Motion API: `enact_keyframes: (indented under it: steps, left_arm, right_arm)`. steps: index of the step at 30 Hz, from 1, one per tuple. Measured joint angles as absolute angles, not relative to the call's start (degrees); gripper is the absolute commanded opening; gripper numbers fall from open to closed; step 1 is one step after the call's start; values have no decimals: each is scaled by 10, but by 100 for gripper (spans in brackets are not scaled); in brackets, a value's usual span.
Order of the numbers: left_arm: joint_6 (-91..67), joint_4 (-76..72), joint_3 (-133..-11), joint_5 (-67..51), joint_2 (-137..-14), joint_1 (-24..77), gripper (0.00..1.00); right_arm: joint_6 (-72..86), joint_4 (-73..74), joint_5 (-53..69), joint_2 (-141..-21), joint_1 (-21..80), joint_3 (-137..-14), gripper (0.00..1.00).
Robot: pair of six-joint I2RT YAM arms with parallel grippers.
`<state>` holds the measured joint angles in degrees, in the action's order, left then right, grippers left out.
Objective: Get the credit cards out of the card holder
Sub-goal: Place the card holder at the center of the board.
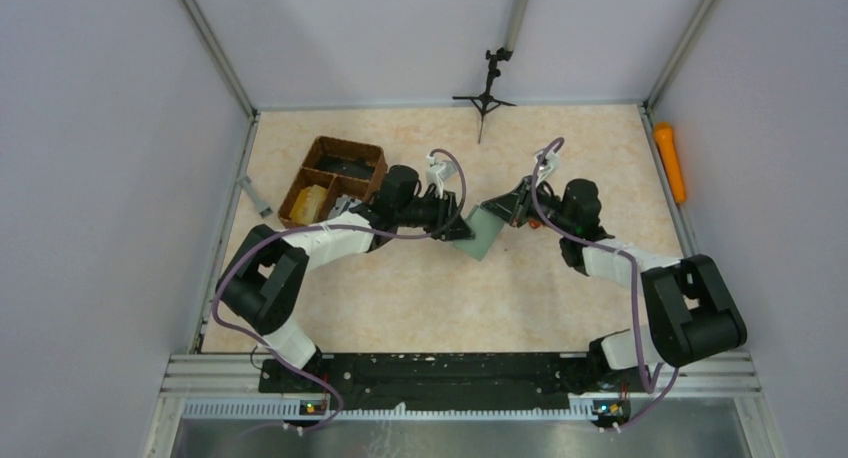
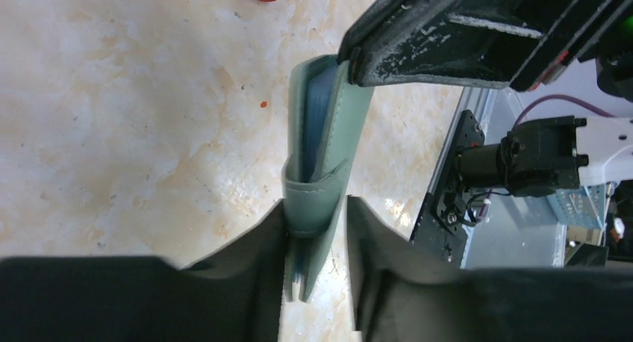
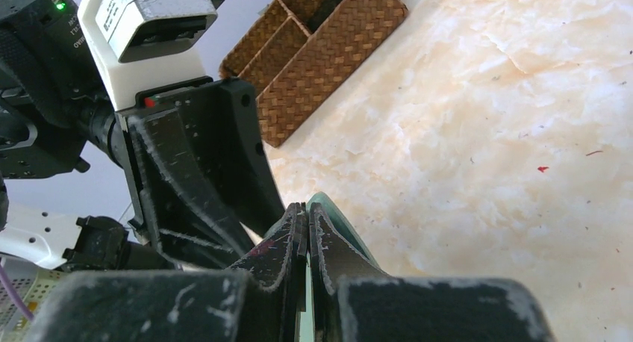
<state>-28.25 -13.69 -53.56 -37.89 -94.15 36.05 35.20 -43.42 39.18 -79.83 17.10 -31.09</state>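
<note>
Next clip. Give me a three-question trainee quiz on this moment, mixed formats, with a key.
1. True or false: the right claw hangs open, clear of the card holder.
2. The wicker tray sits: A) on the robot's left; B) on the robot's right; C) directly under the holder.
3. In the left wrist view, what flanks the holder's strap end on both sides?
Key: 1 false, it is shut on the holder's edge. 2 A. 3 the two fingers of the left claw.
</note>
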Motion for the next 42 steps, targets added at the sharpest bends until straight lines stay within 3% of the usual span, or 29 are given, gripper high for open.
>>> enact_keyframes:
  steps: [3,5,9,13,16,24,29,32,36,39,42]
  left_arm:
    - [-278,-118,-546,-375,-950,361,12]
    - [-274,-105,-552,-372,-957,361,9]
    - [-270,-77,-562,-356,-968,362,7]
    - [-265,-44,-568,-315,-971,362,7]
    - [-253,-16,-575,-257,-971,363,6]
    - [-197,83,-613,27,-970,438,11]
    - [-168,122,-638,130,-971,480,19]
    - [-162,141,-656,156,-976,490,30]
    - [-155,149,-676,150,-991,493,57]
    - [-151,152,-685,124,-1005,493,63]
    - [-150,156,-696,90,-1023,493,63]
  right_arm:
    - [352,-434,390,-807,169,-311,2]
    - [354,-433,388,-817,168,-311,14]
    - [358,-422,386,-837,167,-312,53]
    - [353,-394,373,-839,167,-314,82]
    - [346,-366,357,-839,167,-322,90]
    - [345,-323,343,-878,167,-360,92]
    - [360,-310,361,-931,169,-386,90]
    - [366,-297,374,-967,171,-406,76]
    - [364,-258,378,-1001,173,-432,55]
    - [355,-218,371,-1013,176,-448,41]
    - [346,-195,362,-1013,179,-455,34]
